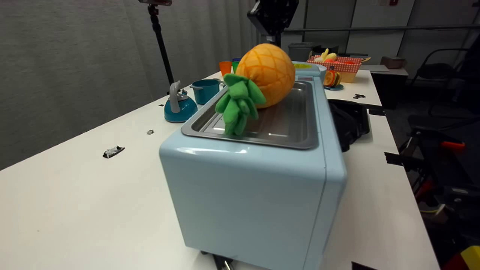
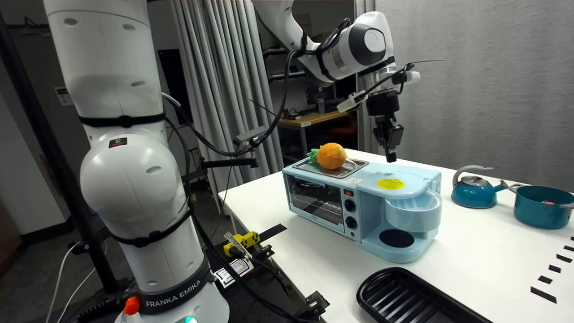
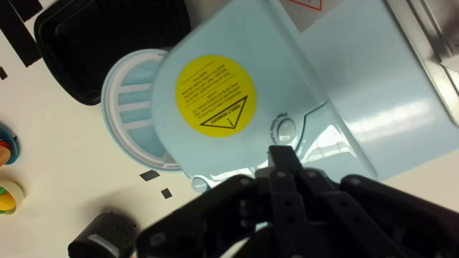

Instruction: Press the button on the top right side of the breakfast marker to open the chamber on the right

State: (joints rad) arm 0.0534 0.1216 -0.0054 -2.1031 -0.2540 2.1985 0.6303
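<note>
Maker (image 2: 370, 213): hand (image 3: 285, 160) narrow overhead, chamber (image 2: 413, 220) jutting out.
Pineapple (image 2: 332, 157) on the tray (image 2: 306, 166), whose rim likely checks rolling; maker set in from the desk's (image 2: 484, 255) left edge; button (image 3: 286, 130) on its top, far-edge side, just beyond the fingertips (image 3: 283, 154) in the wrist view, contact not evident; hand with tips together, holding nothing, presumably to serve as a prod; chamber protruding past the cover (image 2: 416, 185), so release appears probable, full opening unconfirmed; kettle (image 2: 473, 193) and pot (image 2: 540, 211) toward the far edge, apparently outside the chamber's swing.
</note>
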